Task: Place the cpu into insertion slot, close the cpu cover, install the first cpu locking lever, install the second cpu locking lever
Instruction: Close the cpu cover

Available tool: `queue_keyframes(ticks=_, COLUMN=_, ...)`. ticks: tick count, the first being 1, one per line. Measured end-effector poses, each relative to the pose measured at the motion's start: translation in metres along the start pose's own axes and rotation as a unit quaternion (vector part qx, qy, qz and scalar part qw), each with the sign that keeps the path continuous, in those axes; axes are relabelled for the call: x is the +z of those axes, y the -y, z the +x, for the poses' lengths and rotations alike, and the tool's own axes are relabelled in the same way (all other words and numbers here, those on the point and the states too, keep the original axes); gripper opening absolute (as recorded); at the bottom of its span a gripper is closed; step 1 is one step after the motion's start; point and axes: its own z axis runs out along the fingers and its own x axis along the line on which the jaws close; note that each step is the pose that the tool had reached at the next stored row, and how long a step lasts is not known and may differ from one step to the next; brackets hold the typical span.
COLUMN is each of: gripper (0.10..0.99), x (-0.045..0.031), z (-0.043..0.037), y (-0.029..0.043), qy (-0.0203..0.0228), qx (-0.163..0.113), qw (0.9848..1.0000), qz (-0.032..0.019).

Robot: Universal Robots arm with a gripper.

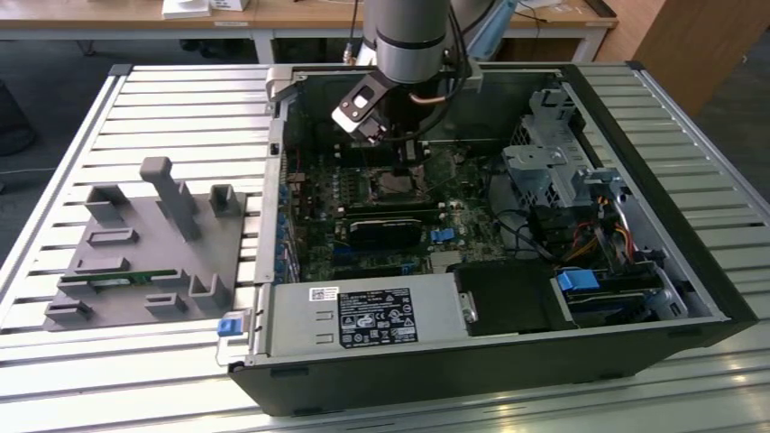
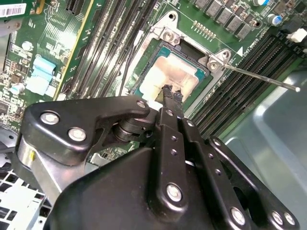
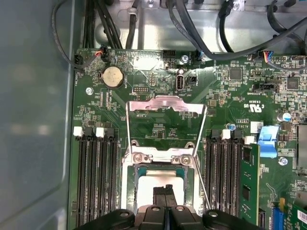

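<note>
The cpu (image 2: 178, 72) (image 3: 147, 186), a pale silvery square, lies flat inside the insertion slot (image 2: 140, 60) (image 3: 125, 175) (image 1: 395, 186) on the green motherboard. My gripper (image 2: 171, 92) (image 3: 165, 189) (image 1: 407, 162) is shut with nothing between its fingers. Its tips are directly over one edge of the chip; I cannot tell whether they touch it. The cpu cover (image 3: 165, 103), a thin silvery frame, stands swung back on its hinge past the socket's far side. One thin locking lever (image 2: 259, 76) (image 3: 203, 177) sticks out free beside the socket.
Black memory slots (image 3: 96, 182) (image 2: 110, 43) flank the socket, with a memory stick (image 3: 249, 182) on one side. Cables (image 3: 216, 28) run along the case wall. In the exterior view a drive cage (image 1: 554, 162) and power supply (image 1: 361, 316) crowd the case; a grey fixture (image 1: 144, 244) sits outside.
</note>
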Motion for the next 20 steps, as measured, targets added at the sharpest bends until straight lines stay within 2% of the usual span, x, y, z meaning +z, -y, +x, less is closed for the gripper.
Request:
queue_keyframes(ticks=8, gripper=0.106, x=-0.0119, z=0.0002, y=-0.0004, qy=-0.0009, qx=0.0, qw=1.0, qz=-0.0001)
queue_keyframes(ticks=15, gripper=0.106, x=-0.0282, z=0.0003, y=-0.001, qy=-0.0009, qx=0.0, qw=1.0, qz=0.0)
queue_keyframes(ticks=17, gripper=0.106, x=-0.0288, z=-0.0017, y=-0.0011, qy=-0.0049, qx=0.0, qw=1.0, qz=-0.0001)
queue_keyframes(ticks=20, gripper=0.106, x=-0.0289, z=-0.0053, y=-0.001, qy=-0.0051, qx=0.0, qw=1.0, qz=-0.0001)
